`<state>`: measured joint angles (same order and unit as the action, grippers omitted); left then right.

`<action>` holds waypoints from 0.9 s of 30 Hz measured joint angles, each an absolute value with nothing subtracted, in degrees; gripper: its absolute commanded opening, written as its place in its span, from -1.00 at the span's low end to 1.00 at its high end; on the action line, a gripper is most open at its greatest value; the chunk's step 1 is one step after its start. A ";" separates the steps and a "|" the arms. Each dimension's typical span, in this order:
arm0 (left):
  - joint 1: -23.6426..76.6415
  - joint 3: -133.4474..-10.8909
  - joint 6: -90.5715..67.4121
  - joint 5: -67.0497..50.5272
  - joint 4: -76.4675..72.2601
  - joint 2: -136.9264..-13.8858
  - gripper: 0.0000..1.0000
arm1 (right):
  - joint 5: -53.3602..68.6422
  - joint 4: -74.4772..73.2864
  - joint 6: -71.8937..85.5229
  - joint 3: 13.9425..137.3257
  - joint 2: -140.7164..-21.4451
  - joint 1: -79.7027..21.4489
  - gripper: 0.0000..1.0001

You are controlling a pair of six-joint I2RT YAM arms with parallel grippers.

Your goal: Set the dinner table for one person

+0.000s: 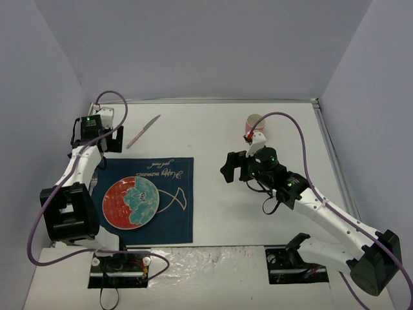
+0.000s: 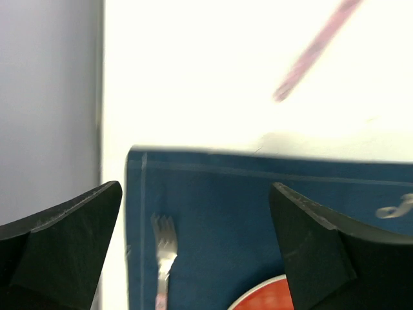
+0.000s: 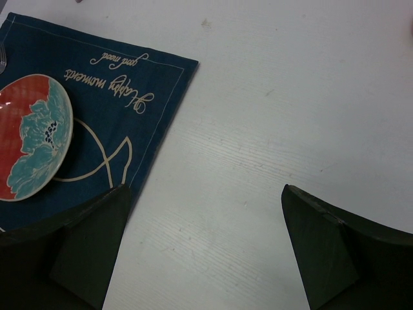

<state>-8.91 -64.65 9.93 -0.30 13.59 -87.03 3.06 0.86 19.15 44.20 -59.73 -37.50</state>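
Desk (image 1: 219, 216), big and white, lies under both arms and holds all the things. A dark blue mat (image 1: 174, 223) with a white fish drawn on it lies on the left part of the desk. A red and blue-green plate (image 1: 131, 203) sits on the mat. A small fork (image 2: 164, 248) lies on the mat near its left edge, beside the plate. A knife (image 1: 143, 132) with a pink handle lies on bare desk just past the mat's far edge. A cup (image 1: 254, 123) stands far back on the right. The left pincer (image 2: 195, 187) is wide open above the fork and holds nothing. The right pincer (image 3: 205, 187) is wide open above bare desk beside the mat and holds nothing.
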 measured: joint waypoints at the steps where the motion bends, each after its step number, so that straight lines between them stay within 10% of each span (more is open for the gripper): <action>1: -8.24 -66.04 9.66 -2.33 13.53 -86.92 0.89 | 2.97 1.03 19.05 44.00 -59.43 -37.50 0.98; 27: -2.64 -96.90 4.79 -20.11 18.36 -121.66 0.62 | 2.08 1.93 19.61 37.75 -53.34 -37.50 0.98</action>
